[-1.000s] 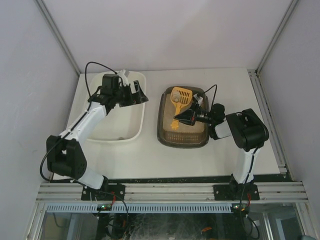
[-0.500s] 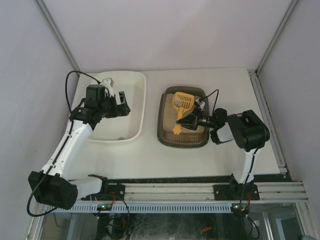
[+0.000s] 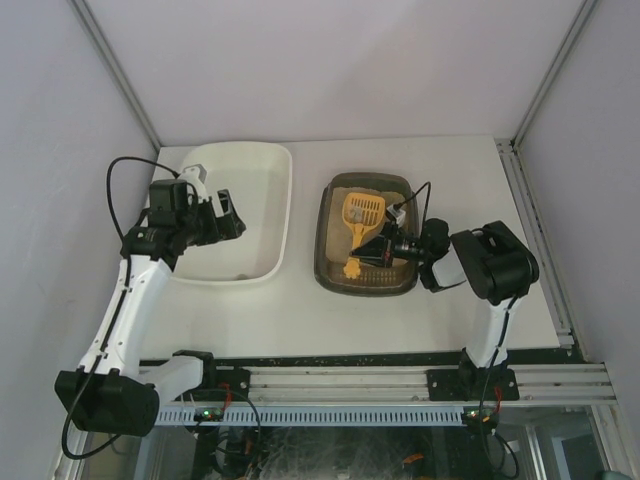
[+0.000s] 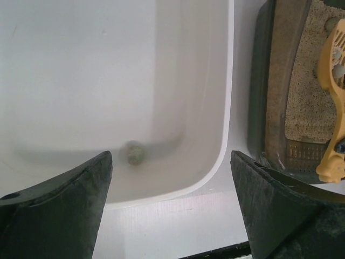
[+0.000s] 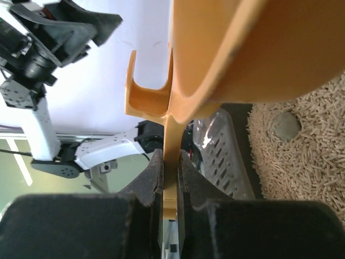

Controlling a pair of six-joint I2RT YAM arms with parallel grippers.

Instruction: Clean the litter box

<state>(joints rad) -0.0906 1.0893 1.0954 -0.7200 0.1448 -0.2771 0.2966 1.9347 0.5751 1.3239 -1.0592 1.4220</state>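
**A:** Where is the litter box?

**B:** The litter box (image 3: 323,245) lies flat on the worktop (image 3: 450,180), right of centre. It is just beside the white tub (image 3: 284,200), with a bare strip between them. Beige pellet litter (image 5: 302,156) covers its floor.

**A:** How would it handle?

**B:** I judge it to be stiff, smooth plastic. Loaded with litter, it is probably heavier than it looks and would spill if tipped. If it needs steadying, the rolled rim is the place to grip. The cleaning itself goes through the scoop.

**A:** And the scoop?

**B:** The yellow scoop (image 3: 358,232) looks light, rigid and slotted. The right claw (image 5: 171,167) pinches its thin handle flat between the pads, away from the head, and the head reaches out over the litter. I cannot tell whether the head touches the pellets. A narrow, smooth handle like that could twist in the pinch when the head digs in, so shallow passes seem wise.

**A:** The other arm?

**B:** The left claw (image 4: 171,162) is spread wide and holds nothing. It hangs over the near end of the tub, where one greyish clump (image 4: 133,152) rests.

**A:** Anything left to lift out?

**B:** A grey lump (image 5: 284,125) sits on the pellets near the scoop's head.
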